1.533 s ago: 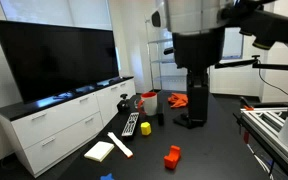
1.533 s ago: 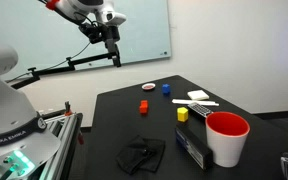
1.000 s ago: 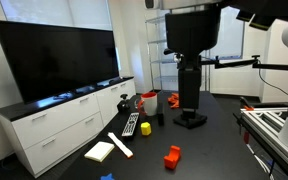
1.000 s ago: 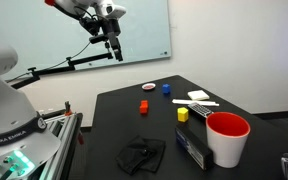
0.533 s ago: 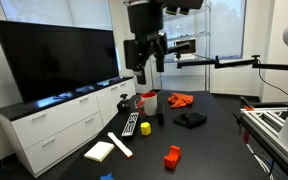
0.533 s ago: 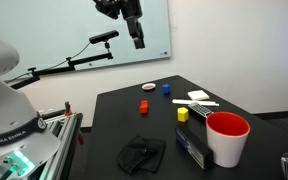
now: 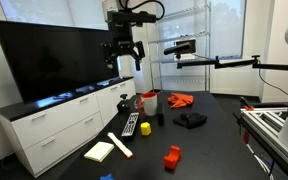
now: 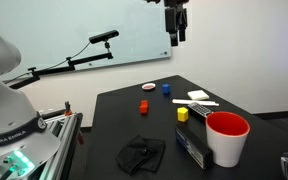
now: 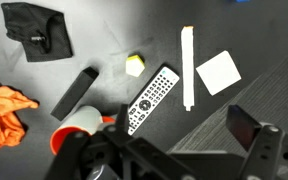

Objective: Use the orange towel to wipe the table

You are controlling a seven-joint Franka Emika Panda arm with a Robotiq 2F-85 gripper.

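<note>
The orange towel (image 9: 2, 105) lies crumpled on the tabletop (image 9: 114, 30) near the cup (image 9: 77, 127). It looks light, soft and floppy; a pinch on a raised fold near its middle should hold. The end effector (image 7: 124, 64) hangs high above, released and empty.

My gripper (image 7: 124, 61) is matte black, boxy body, in both exterior views (image 8: 175, 37). Thin dark cable (image 7: 156, 10) loops above. Wrist view: fingers (image 9: 252, 128) black, blurred, chunky links.
</note>
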